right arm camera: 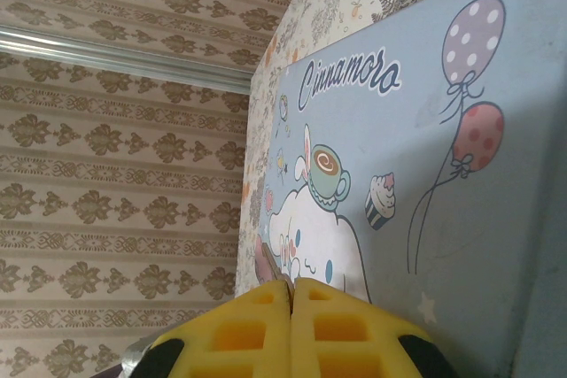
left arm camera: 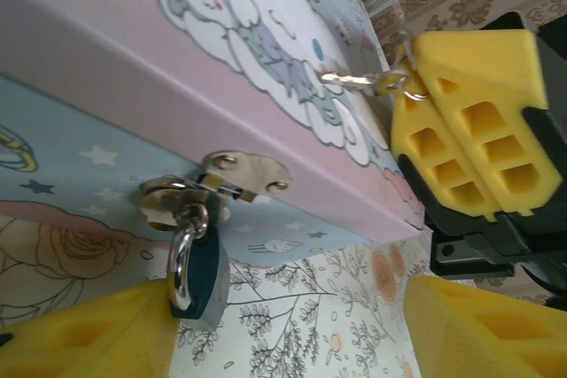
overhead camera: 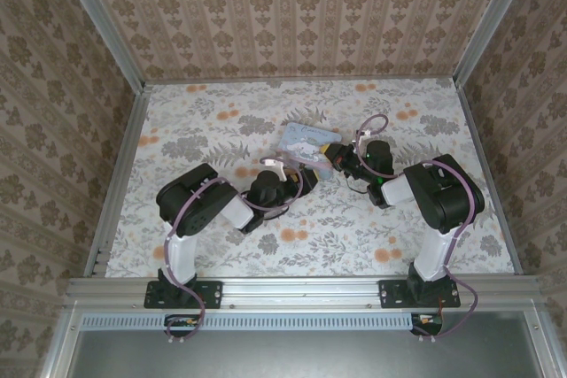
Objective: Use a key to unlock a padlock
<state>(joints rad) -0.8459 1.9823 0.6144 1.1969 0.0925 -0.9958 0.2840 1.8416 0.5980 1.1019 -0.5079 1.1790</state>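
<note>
3 wallpapered walls (overhead camera: 292, 15) | floral table (overhead camera: 195, 121) | left hand (left arm camera: 283, 329) wide | right hand (right arm camera: 291, 294) pinching key (left arm camera: 350, 81)

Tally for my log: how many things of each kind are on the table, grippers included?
Tin: 1
Padlock: 1
Key: 1
Grippers: 2 (left gripper, right gripper)
Total: 5
</note>
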